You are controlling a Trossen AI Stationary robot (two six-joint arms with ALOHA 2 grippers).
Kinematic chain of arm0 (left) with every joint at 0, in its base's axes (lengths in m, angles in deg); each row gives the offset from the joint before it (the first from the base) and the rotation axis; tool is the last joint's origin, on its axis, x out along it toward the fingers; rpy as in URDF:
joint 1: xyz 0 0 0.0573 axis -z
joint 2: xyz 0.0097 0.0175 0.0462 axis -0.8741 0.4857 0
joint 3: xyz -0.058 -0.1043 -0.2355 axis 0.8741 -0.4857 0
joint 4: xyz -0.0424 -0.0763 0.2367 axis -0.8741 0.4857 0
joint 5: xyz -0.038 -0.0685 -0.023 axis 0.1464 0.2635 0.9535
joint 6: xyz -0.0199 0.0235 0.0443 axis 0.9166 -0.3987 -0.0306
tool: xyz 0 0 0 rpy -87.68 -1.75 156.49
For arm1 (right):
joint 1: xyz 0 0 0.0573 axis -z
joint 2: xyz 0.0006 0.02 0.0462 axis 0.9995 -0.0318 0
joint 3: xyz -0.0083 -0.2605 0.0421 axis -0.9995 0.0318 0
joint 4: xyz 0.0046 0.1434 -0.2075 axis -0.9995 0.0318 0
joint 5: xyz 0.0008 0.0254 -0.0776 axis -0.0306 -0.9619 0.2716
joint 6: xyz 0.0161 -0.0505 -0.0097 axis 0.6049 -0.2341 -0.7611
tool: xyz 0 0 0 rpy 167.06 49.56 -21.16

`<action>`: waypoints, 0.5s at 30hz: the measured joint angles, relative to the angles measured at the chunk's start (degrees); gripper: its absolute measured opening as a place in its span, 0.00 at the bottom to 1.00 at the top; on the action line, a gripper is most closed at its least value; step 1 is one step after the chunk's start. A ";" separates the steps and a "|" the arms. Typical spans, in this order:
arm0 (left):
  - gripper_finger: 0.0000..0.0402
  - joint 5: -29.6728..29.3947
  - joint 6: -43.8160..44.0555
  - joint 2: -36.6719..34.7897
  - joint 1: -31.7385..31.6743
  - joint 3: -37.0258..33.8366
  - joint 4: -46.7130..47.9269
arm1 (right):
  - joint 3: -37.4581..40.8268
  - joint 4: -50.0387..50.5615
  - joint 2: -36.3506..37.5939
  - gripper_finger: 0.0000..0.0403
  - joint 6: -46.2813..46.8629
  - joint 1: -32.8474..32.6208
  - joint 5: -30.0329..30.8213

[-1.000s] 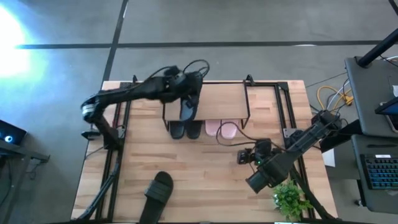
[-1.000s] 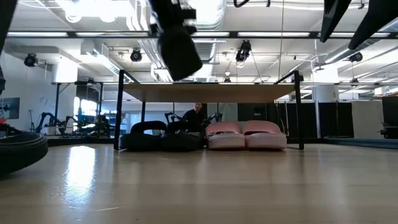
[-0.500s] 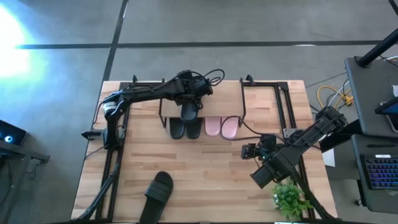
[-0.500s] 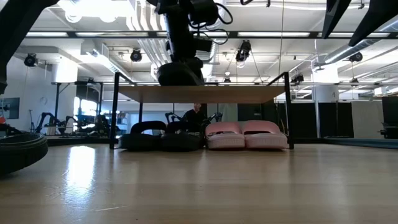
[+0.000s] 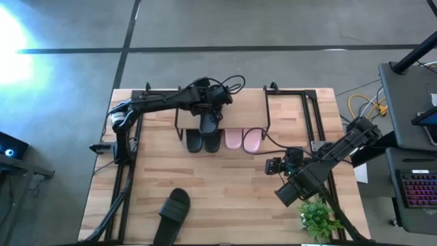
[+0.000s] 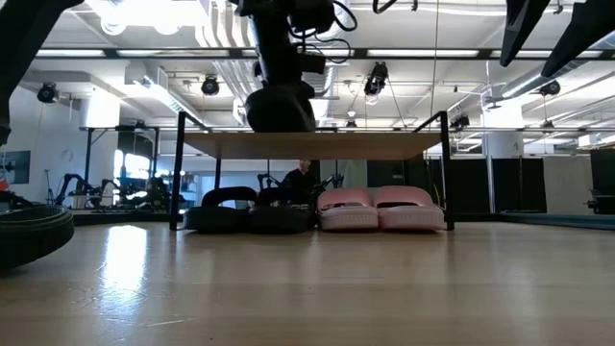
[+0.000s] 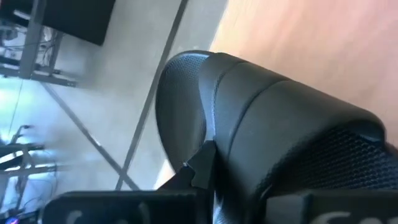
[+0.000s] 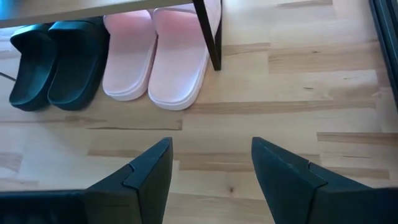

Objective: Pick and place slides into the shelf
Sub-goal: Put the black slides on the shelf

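My left gripper is over the shelf's light wood top board and is shut on a black slide. In the low view that slide is right at the board; whether it touches, I cannot tell. Two black slides and two pink slides stand side by side on the table under the shelf. Another black slide lies on the table near the front edge. My right gripper is open and empty above the table, near side of the pink slides. My left gripper holds the black slide by its far end, beside the wide strap; one finger shows against the strap's edge, and the other is hidden by the slide. The fingers come from above. The slide reaches from the gripper toward the table's near edge, over the board.
The shelf's thin black legs stand beside the pink slides. Black frame rails run along the table's left and right sides. A small green plant stands at the near right corner. Bare tabletop lies in front of the shelf.
My left gripper has gone down and a little toward the table's right with the black slide, from well above the shelf to the level of its top board. The shelf has shifted slightly toward the far edge and left. The slides under it have stayed.
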 joint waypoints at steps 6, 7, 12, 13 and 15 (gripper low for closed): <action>0.11 0.72 0.12 0.02 0.30 -0.65 -2.72 | 0.22 0.00 0.00 0.52 -0.53 -0.02 -1.31; 0.13 1.23 0.14 0.02 0.30 -0.35 -2.75 | 0.24 -0.03 0.00 0.52 -0.55 -0.13 -1.31; 0.24 8.21 0.25 -0.20 0.39 0.92 -3.01 | 0.62 0.00 0.00 0.52 -0.83 -0.15 -1.33; 0.26 8.39 0.24 -0.20 0.52 0.89 -2.91 | 0.64 0.00 0.00 0.52 -1.02 -0.15 -1.33; 0.30 8.05 0.72 -0.20 0.67 0.70 -2.58 | 0.64 0.00 0.00 0.52 -1.03 -0.15 -1.42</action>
